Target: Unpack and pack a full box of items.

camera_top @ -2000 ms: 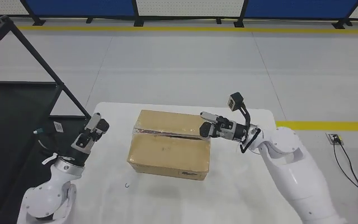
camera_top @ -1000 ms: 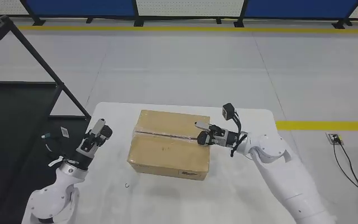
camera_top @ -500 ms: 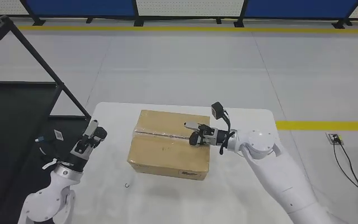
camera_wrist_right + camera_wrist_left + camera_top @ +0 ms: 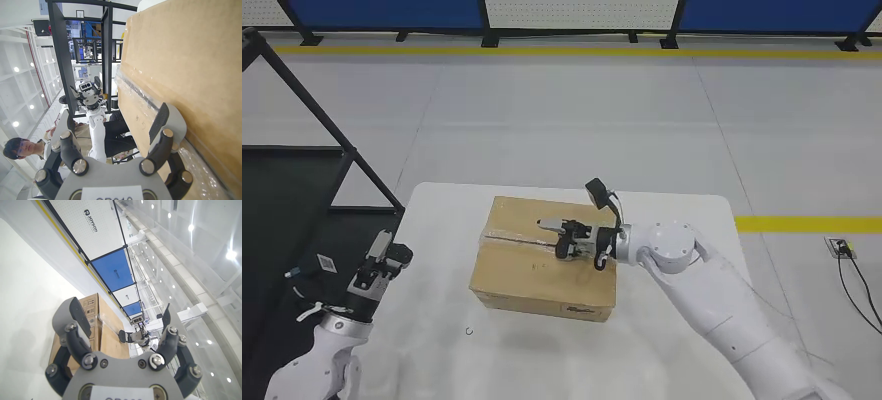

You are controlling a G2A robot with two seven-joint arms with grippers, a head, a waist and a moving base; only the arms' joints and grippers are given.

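Box (image 4: 542,275), taped shut, inside unseen

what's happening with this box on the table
A two-armed robot is at a white table with a closed cardboard box, its top seam sealed with clear tape. The right arm's jaws stand open low over that taped seam, near the middle of the box top. The left arm's jaws are open too, off by the table's left edge, apart from the box. Nothing is unpacked yet.

Handling symbols mark the box (image 4: 108,328); logos mark the wall panels (image 4: 79,237).
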